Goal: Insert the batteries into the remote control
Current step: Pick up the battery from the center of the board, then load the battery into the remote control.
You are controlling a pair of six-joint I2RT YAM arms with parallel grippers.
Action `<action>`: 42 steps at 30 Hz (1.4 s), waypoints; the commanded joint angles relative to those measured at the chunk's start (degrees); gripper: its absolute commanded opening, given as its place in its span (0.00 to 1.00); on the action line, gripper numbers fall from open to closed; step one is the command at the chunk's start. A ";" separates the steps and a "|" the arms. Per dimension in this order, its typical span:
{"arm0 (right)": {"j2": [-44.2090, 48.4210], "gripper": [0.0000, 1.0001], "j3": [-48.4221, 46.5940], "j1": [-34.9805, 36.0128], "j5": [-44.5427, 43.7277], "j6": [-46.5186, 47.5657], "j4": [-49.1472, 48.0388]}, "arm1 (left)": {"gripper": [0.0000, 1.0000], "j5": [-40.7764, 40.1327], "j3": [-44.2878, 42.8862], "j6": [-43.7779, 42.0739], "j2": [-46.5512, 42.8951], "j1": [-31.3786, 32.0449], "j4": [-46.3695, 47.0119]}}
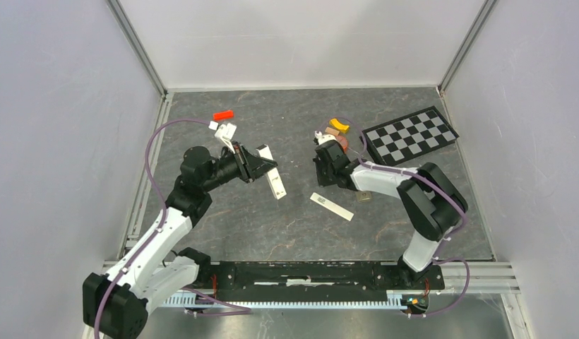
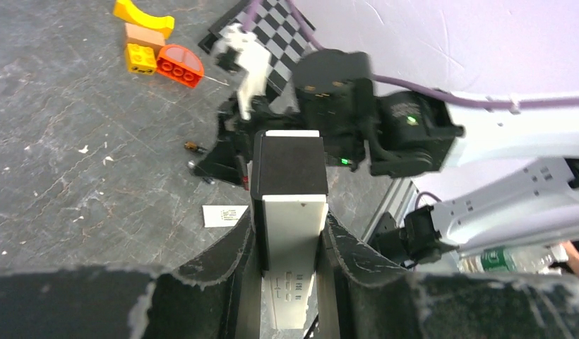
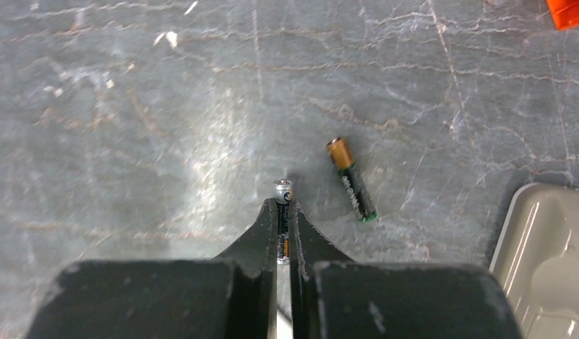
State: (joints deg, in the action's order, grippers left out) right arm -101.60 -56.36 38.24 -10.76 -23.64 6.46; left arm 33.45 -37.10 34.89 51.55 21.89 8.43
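My left gripper [image 1: 262, 164] is shut on the remote control [image 1: 276, 185] and holds it tilted above the table at centre left. In the left wrist view the remote [image 2: 294, 212] sits between the fingers [image 2: 234, 254], with its pale back and dark end facing the camera. My right gripper [image 1: 320, 166] points down at the table, shut on one battery [image 3: 283, 191] whose silver end sticks out past the fingertips [image 3: 271, 219]. A second battery [image 3: 351, 180] lies loose just to its right and also shows in the left wrist view [image 2: 195, 147]. No third battery shows.
A narrow white bar [image 1: 332, 206] lies between the arms. A grey-tan tray-like piece [image 3: 544, 261] lies by the right forearm. Yellow, brown and red blocks [image 1: 337, 131] and a checkerboard [image 1: 410, 134] are behind the right gripper. A red block [image 1: 223, 115] and white bits are at the back left.
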 commanded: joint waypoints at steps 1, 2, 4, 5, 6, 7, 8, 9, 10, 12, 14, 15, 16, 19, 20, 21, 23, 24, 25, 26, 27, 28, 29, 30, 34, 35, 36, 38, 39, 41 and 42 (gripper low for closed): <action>9.99 0.02 3.88 -0.01 7.03 0.19 -8.12 | 0.02 -6.84 1.82 6.74 1.45 0.09 3.71; 12.61 0.02 4.90 -0.02 8.46 -0.08 -9.62 | 0.02 -7.33 2.37 8.23 2.06 0.10 4.83; 17.52 0.02 7.20 0.08 10.56 -1.14 -13.31 | 0.02 -7.48 3.36 10.47 3.66 0.10 7.61; 19.95 0.02 8.21 0.08 12.51 -1.66 -14.47 | 0.02 -7.19 3.56 11.52 4.25 0.17 8.83; 21.99 0.02 8.97 0.16 13.50 -2.24 -15.65 | 0.02 -6.84 3.83 12.73 4.97 0.15 10.46; 24.21 0.02 9.59 0.32 14.41 -3.11 -16.72 | 0.02 -6.23 4.12 13.58 5.50 0.21 12.15; 25.93 0.01 10.37 0.57 15.73 -3.96 -18.20 | 0.02 -5.33 4.38 14.46 6.10 0.17 14.51; 27.98 0.01 10.85 0.81 16.60 -5.27 -19.33 | 0.02 -4.82 4.65 15.04 6.44 0.17 16.41; 29.35 0.01 11.32 1.39 17.20 -6.34 -20.40 | 0.02 -4.77 4.77 15.48 6.55 0.17 17.39; 32.23 0.00 11.69 3.14 17.40 -7.89 -21.99 | 0.02 -4.38 4.93 16.27 6.88 0.18 19.61; 34.00 0.00 11.58 5.73 16.08 -8.18 -23.25 | 0.02 -4.18 4.90 17.14 7.05 0.20 20.56; 34.58 0.00 11.37 7.24 15.31 -8.23 -23.64 | 0.02 -4.18 4.78 17.84 7.17 0.28 20.65; 35.04 0.00 11.14 8.23 14.85 -8.35 -24.22 | 0.02 -4.18 4.64 18.52 7.32 0.30 20.67; 35.38 0.00 10.50 11.27 13.51 -8.25 -25.73 | 0.02 -3.42 4.63 21.51 7.80 0.28 22.03; 35.27 0.00 10.33 12.03 13.21 -8.11 -26.26 | 0.02 -3.17 4.51 22.46 7.93 0.29 22.37; 35.18 0.00 10.16 12.56 12.63 -7.61 -26.41 | 0.02 -2.98 4.35 23.17 8.04 0.26 22.47; 34.50 0.00 9.60 13.54 11.75 -6.49 -26.18 | 0.02 -2.68 4.15 24.63 8.04 0.25 22.46; 34.18 0.00 9.52 13.65 11.80 -6.13 -26.21 | 0.02 -2.57 3.87 25.24 8.12 0.23 22.45; 33.76 0.00 9.51 13.74 12.08 -5.77 -26.32 | 0.02 -2.31 3.68 25.83 8.20 0.29 22.44; 33.39 0.01 9.51 13.93 12.09 -5.53 -26.48 | 0.02 -1.94 3.29 26.15 8.52 0.24 22.49; 32.86 0.00 9.43 14.04 12.17 -5.30 -26.48 | 0.02 -1.66 2.97 26.54 8.84 0.30 22.39; 32.67 0.00 9.42 14.11 12.18 -5.16 -26.42 | 0.02 -1.51 2.76 27.25 9.12 0.31 22.39; 32.40 0.00 9.46 14.20 12.25 -4.96 -26.54 | 0.02 -1.14 2.45 27.70 9.39 0.25 22.42; 32.29 0.00 9.65 14.30 12.11 -4.80 -26.72 | 0.02 -0.76 2.27 28.15 9.61 0.24 22.40; 32.17 0.00 10.30 14.41 11.47 -4.09 -26.86 | 0.02 -0.32 1.72 29.98 10.11 0.26 22.27; 32.08 0.01 10.39 14.41 11.61 -3.97 -26.85 | 0.02 -0.21 1.71 30.31 10.16 0.21 22.30; 32.07 0.00 10.48 14.41 11.82 -3.84 -26.77 | 0.02 -0.23 1.55 30.61 10.16 0.25 22.31; 32.12 0.00 10.71 14.40 12.19 -3.85 -26.62 | 0.02 -0.22 1.37 30.51 10.24 0.19 22.16; 32.21 0.01 10.98 14.41 12.66 -3.84 -26.68 | 0.02 -0.34 1.39 30.38 10.34 0.17 22.13; 32.23 0.00 11.52 14.41 13.30 -3.85 -26.68 | 0.02 -0.54 1.36 30.19 10.60 0.18 22.15; 32.26 0.00 11.74 14.44 13.62 -3.87 -26.67 | 0.02 -0.49 1.32 30.33 10.72 0.17 22.16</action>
State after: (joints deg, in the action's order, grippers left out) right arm -69.49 -45.25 52.40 2.35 -28.60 -18.35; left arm 31.59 -32.93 62.57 62.15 21.93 27.55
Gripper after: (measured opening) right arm 0.058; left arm 0.332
